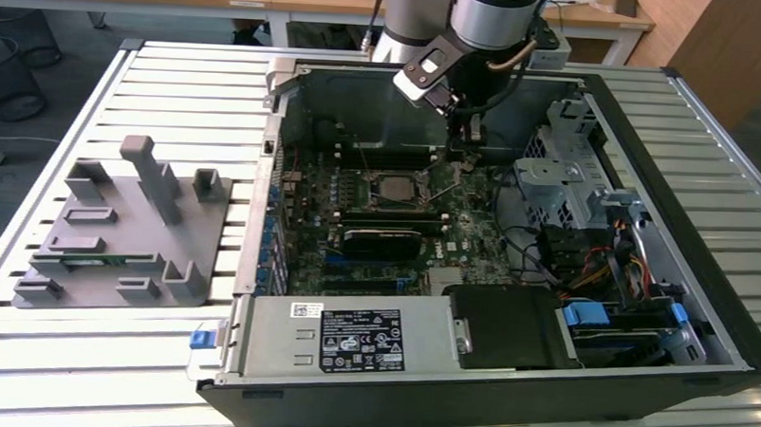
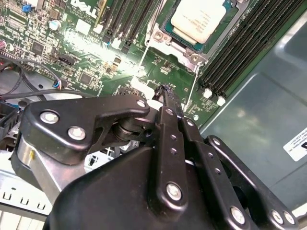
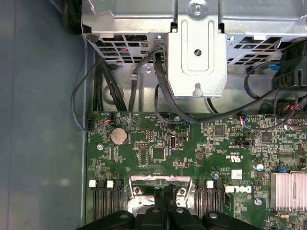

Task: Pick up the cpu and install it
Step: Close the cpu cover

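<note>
I'm hovering my gripper (image 1: 466, 142) over the mobo (image 1: 308, 197) w/ jaws clenched on nothing, and the cpu (image 1: 395, 187) is sitting in its socket, near me at the exterior view's left.

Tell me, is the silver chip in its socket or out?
In. The cpu lies flat within the metal socket frame on the green board, level with it, not tilted.
</note>
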Robot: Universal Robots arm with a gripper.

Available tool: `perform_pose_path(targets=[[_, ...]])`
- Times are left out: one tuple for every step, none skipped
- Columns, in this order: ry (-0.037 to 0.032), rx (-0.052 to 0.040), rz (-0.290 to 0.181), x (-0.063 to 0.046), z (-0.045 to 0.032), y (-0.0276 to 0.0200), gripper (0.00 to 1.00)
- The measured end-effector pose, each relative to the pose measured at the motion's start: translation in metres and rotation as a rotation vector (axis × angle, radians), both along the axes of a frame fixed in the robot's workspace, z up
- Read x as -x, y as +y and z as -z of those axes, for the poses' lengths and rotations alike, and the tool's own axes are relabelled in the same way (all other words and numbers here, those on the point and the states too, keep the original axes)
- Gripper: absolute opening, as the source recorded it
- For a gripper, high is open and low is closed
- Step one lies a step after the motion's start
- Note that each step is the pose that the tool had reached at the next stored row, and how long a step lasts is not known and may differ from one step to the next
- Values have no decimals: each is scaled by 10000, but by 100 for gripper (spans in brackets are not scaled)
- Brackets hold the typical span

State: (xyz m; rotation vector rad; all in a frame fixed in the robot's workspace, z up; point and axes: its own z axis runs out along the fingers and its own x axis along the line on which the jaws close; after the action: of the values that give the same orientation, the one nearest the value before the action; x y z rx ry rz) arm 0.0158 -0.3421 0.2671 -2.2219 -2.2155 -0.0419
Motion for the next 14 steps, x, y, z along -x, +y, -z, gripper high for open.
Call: perform_pose_path(targets=[[1, 3, 0, 0, 0, 0, 11], [1, 3, 0, 0, 1, 0, 11], [1, 2, 1, -1, 2, 0, 11], [1, 2, 1, -2, 3, 0, 11], [1, 2, 2, -5, 4, 0, 11], [1, 2, 1, -9, 5, 1, 11], [1, 1, 1, -15, 7, 1, 11], [1, 2, 1, -20, 8, 1, 11], [1, 2, 1, -30, 9, 1, 11], [1, 1, 1, -42, 10, 3, 11], [0, -1, 1, -54, 13, 6, 11], [1, 0, 1, -68, 14, 10, 11], [0, 1, 1, -83, 16, 17, 11], [1, 2, 0, -96, 21, 28, 11]])
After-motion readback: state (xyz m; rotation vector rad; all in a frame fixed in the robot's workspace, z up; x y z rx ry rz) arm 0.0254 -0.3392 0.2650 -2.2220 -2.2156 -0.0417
